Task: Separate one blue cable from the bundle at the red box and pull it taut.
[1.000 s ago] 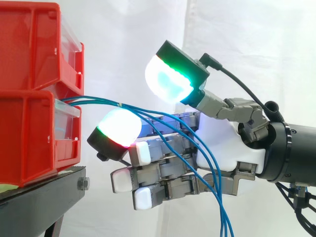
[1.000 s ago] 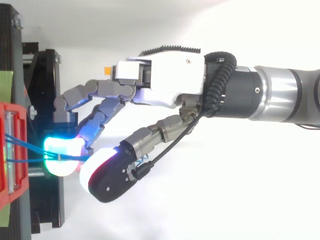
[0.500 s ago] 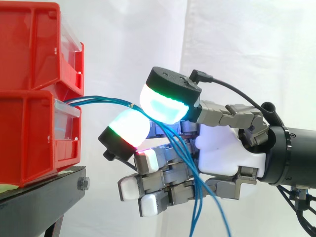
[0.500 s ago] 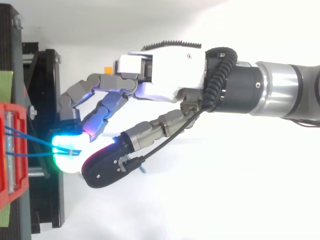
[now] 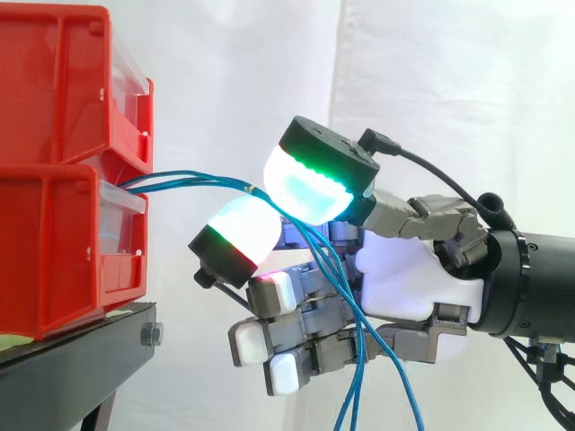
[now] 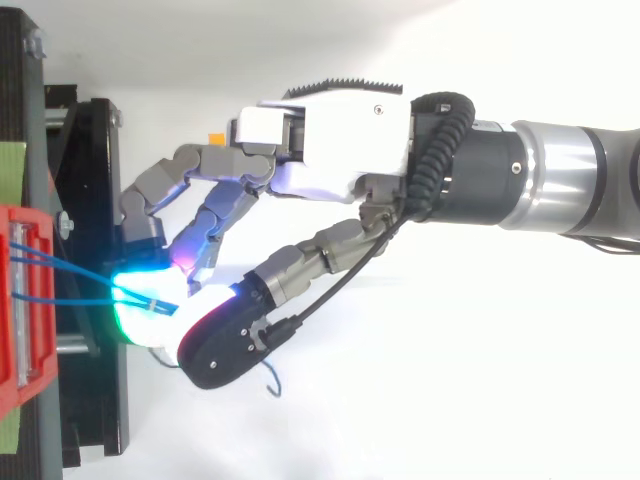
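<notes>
1. Checking the side view first, I have two stacked red bins (image 5: 54, 251) at 9 o'clock on a black stand (image 5: 81, 368), with a white curtain (image 5: 449, 90) behind.
2. Blue cables (image 5: 193, 178) leave the bins' front where the upper and lower bins meet. They run in a shallow arc toward 3 o'clock into the hand (image 5: 409, 278), then drop past the palm toward 6 o'clock.
3. My read on the hand is that it is closed in a pinch. The green-glowing thumb pad (image 5: 310, 184) sits against a white-and-red fingertip pad (image 5: 241, 232), with the cables nipped between them. The other fingers curl at 7 o'clock of the palm.
4. From the top view, the hand (image 6: 340, 150) reaches in from 3 o'clock. Three cable strands (image 6: 70, 275) from the bins at 9 o'clock converge at the pinch, and a loose blue end (image 6: 270, 380) curls out at 6 o'clock of the thumb.
</notes>
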You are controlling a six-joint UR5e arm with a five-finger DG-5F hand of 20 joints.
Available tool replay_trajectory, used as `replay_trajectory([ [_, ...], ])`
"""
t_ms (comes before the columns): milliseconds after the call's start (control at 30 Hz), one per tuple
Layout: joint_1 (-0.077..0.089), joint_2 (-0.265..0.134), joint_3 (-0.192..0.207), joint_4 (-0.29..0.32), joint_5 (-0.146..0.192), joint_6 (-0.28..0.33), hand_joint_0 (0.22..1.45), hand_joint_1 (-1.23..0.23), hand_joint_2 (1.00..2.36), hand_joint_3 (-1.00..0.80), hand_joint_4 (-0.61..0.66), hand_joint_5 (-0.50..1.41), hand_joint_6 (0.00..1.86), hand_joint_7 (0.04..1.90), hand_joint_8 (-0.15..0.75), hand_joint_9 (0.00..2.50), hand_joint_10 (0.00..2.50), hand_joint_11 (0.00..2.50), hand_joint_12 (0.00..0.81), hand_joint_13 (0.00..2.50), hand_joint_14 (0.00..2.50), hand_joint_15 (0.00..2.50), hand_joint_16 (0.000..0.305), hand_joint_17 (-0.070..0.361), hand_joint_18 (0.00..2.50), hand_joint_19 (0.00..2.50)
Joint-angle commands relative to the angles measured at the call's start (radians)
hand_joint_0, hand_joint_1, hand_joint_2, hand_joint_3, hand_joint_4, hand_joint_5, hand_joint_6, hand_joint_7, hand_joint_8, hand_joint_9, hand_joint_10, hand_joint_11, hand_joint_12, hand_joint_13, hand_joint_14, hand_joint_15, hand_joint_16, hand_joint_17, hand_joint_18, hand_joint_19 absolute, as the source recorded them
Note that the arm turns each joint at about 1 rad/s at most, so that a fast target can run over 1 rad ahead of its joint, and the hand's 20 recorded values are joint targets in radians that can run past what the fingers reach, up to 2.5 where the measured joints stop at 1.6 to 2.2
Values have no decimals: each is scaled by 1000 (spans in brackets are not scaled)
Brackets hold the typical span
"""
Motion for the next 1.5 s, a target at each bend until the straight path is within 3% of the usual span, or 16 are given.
replay_trajectory([
  [0, 0, 0, 0, -4, 0, 2, 692, -856, 1000, -500, 45, -164, 914, 1136, 306, 1002, 25, 973, 393, 886, 24, 638, 49, 109, 780, 721],
  [367, -3, 0, 11, -14, -5, 0, 557, -743, 1000, -500, 89, -138, 892, 1119, 318, 1088, 25, 976, 400, 932, 24, 658, 49, 111, 833, 755],
  [700, -3, 0, 9, -44, -6, 11, 606, -608, 1000, -500, 82, -135, 858, 1098, 318, 1115, 25, 953, 399, 944, 27, 663, 49, 109, 836, 781],
  [1000, -3, 0, 11, -41, -2, 12, 636, -802, 1017, -285, 50, -159, 861, 1122, 315, 1041, 22, 960, 409, 924, 25, 667, 50, 112, 827, 793],
  [1233, 0, 0, 9, -42, 1, 12, 774, -930, 1005, -441, -50, -176, 900, 1186, 303, 1019, 26, 1003, 389, 927, 27, 668, 49, 110, 834, 752],
  [1467, 2, 0, 9, -45, 1, 12, 794, -959, 1000, -500, -24, -172, 922, 1171, 300, 1037, 26, 1003, 384, 960, 25, 683, 48, 108, 858, 731],
])
